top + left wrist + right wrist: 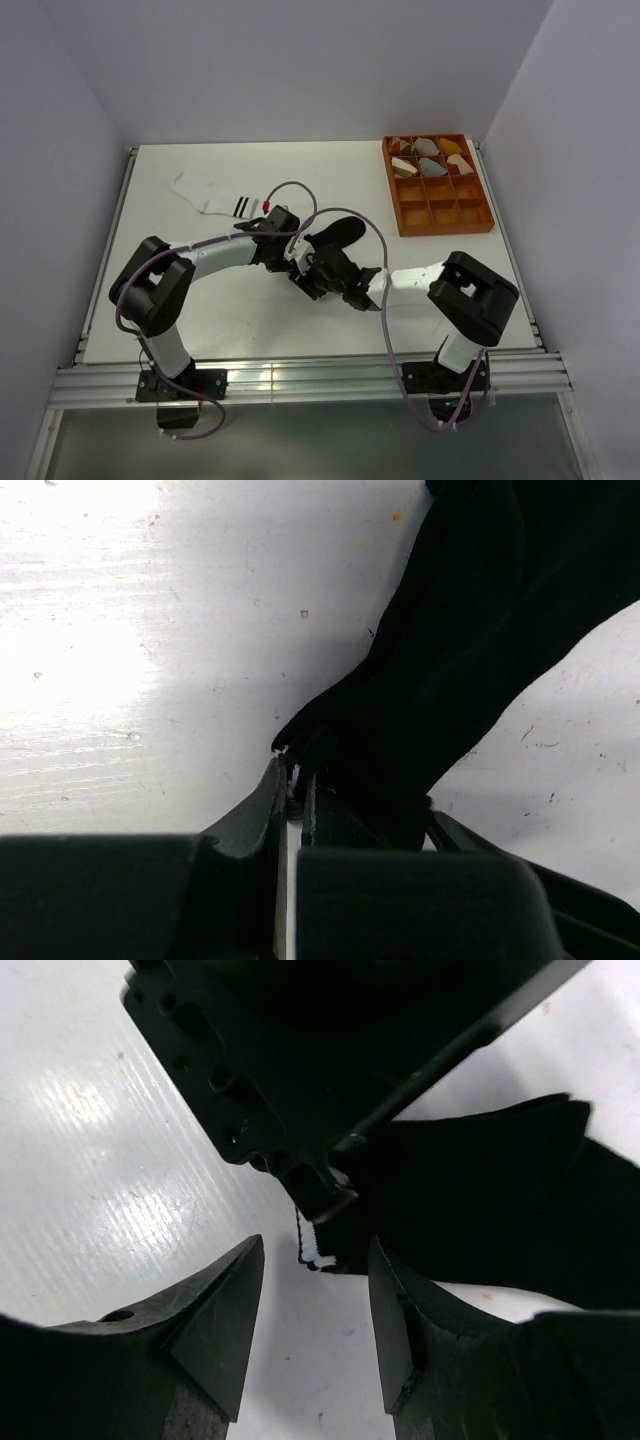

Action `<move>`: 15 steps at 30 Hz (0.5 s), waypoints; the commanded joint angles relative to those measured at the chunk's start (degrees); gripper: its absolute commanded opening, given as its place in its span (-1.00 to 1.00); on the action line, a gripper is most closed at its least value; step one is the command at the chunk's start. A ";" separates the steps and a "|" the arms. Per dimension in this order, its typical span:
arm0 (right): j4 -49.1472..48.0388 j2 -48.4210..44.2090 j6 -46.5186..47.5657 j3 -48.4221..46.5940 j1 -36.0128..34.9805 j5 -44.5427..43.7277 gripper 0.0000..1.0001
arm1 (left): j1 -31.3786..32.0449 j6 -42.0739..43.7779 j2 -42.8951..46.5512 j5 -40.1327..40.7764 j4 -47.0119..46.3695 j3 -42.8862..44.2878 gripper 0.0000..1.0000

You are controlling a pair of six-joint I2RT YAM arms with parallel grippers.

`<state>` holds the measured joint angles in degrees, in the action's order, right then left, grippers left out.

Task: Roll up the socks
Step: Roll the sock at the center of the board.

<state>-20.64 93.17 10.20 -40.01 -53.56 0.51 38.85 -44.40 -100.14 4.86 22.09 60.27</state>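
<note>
The black sock [337,231] lies mid-table, stretching away from both grippers. My left gripper [292,776] is shut on the edge of its cuff, and the rest of the black sock [480,630] runs up and to the right. My right gripper [315,1260] is open just in front of the left one. The white-striped cuff corner [308,1247] hangs at the mouth of its jaws, and the black sock [500,1200] spreads past its right finger. In the top view the left gripper [303,266] and the right gripper [326,277] meet at the sock's near end. The white sock [214,195] lies flat at the back left, untouched.
An orange compartment tray [437,215] stands at the back right, with rolled sock bundles [430,158] in its far compartments. The left gripper's body [300,1060] fills the top of the right wrist view, close to the right fingers.
</note>
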 commanded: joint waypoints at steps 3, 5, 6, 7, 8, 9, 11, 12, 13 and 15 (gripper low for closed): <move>-1.42 3.42 1.41 -2.62 -1.46 0.10 0.05 | 0.52 1.60 -1.46 -0.20 4.37 -0.86 -0.99; -1.07 4.21 1.49 -3.14 -1.72 0.01 0.02 | 0.52 1.51 -1.38 -0.12 4.54 -0.86 -0.99; -0.98 4.74 1.41 -3.23 -1.90 0.01 -0.03 | 0.52 1.42 -1.46 -0.12 4.54 -0.77 -0.99; -0.98 4.83 1.32 -3.15 -1.90 -0.07 -0.05 | 0.44 1.25 -1.46 -0.12 4.46 -0.77 -0.99; -0.89 5.01 1.06 -3.06 -1.90 -0.16 -0.07 | 0.52 0.99 -1.46 -0.20 4.37 -0.86 -0.99; -0.72 5.27 0.79 -3.06 -2.07 -0.16 -0.17 | 0.52 0.81 -1.38 -0.38 4.19 -1.12 -0.99; -0.19 5.53 0.62 -3.14 -2.07 -0.34 -0.33 | 0.52 -0.06 -1.20 -1.08 3.32 -1.38 -0.99; -0.10 5.88 0.35 -3.15 -2.16 -0.42 -0.38 | 0.52 -0.42 -1.03 -1.26 3.05 -1.73 -0.99; 0.08 6.15 0.00 -3.15 -2.16 -0.43 -0.45 | 0.52 -0.86 -0.94 -1.26 2.79 -1.82 -0.99; 0.69 6.33 -0.35 -3.41 -2.16 -0.43 -0.64 | 0.44 -2.09 -0.59 -1.79 1.91 -2.35 -0.99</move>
<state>-20.60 97.60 10.48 -41.32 -54.57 -0.73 38.81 -44.97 -100.12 4.75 21.91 60.12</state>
